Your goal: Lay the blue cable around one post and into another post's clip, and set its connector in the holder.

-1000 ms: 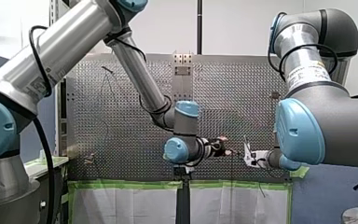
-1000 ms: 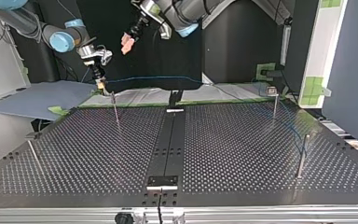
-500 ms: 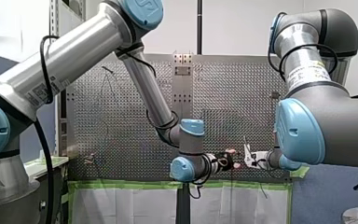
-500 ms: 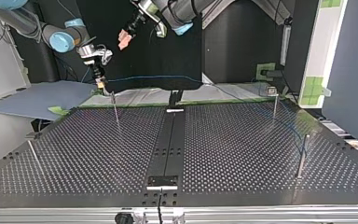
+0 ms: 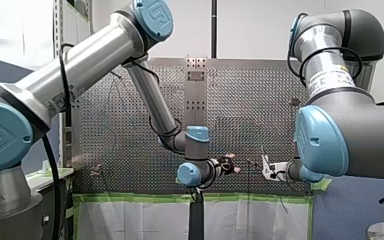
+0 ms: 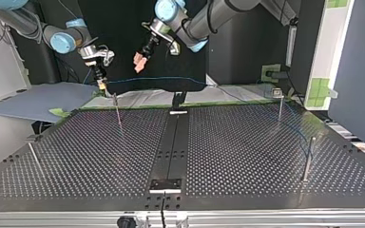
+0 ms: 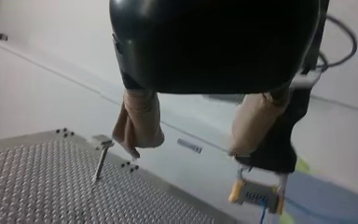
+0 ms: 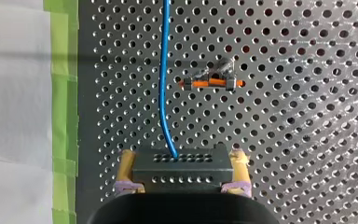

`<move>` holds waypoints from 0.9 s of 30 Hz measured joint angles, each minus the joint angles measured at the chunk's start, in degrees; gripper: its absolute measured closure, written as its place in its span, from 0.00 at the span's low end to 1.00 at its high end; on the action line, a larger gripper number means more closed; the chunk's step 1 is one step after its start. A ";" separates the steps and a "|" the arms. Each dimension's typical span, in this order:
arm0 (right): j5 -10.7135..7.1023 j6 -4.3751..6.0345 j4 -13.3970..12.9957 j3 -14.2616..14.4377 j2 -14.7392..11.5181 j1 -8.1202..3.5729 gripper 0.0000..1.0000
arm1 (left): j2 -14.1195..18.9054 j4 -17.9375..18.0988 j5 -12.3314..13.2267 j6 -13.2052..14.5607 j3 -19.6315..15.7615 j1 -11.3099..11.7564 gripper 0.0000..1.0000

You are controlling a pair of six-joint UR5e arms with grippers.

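Blue cable [image 8: 164, 70] ran from the gripped connector [image 8: 182, 175].
My right claw [image 8: 184, 161] clamped it; my left claw [image 7: 193, 142] hung released.

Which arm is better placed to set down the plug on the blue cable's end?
My right. Its claw is shut on the connector, with the blue cable running out of it. My left claw is open, holds nothing, and hangs in the air nearby.
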 joint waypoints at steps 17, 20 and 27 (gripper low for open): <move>1.03 -0.01 0.14 -0.02 0.00 -0.50 1.00 | -1.18 -1.22 0.68 0.00 1.30 0.35 0.00; 1.02 -0.01 0.20 -0.03 -0.04 -0.65 1.00 | -2.78 -2.74 0.62 0.55 2.88 0.30 0.00; 0.75 -0.25 0.49 -0.01 -0.05 -0.60 1.00 | -7.00 -5.85 -0.16 -0.50 7.11 0.41 0.00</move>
